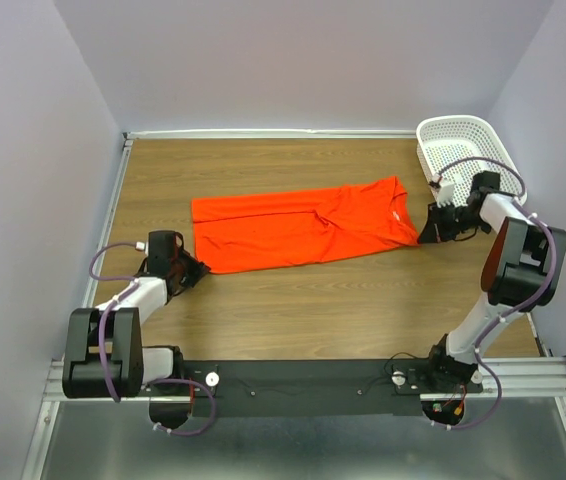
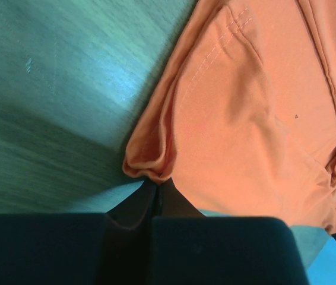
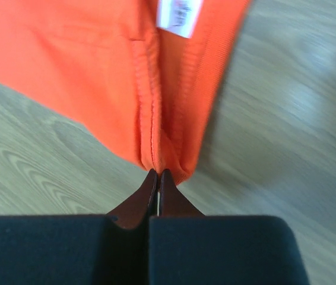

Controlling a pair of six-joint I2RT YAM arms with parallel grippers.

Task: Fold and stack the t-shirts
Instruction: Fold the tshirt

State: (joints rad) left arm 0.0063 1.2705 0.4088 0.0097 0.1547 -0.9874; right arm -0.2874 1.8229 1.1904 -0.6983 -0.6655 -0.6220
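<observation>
An orange-red t-shirt point(image 1: 303, 225) lies folded into a long strip across the middle of the wooden table point(image 1: 293, 320). My left gripper point(image 1: 201, 268) sits low at the strip's near-left corner. In the left wrist view the gripper point(image 2: 157, 183) is shut on a bunched corner of the t-shirt point(image 2: 245, 119). My right gripper point(image 1: 426, 234) is at the strip's right end by the neck. The right wrist view shows this gripper point(image 3: 158, 173) shut on a folded edge of the t-shirt point(image 3: 85, 71), with a white label point(image 3: 180, 15) just beyond.
A white perforated basket point(image 1: 458, 138) stands at the back right corner, close behind my right arm. Purple-grey walls close the table in on the left, back and right. Bare wood stretches between the shirt and the arm bases.
</observation>
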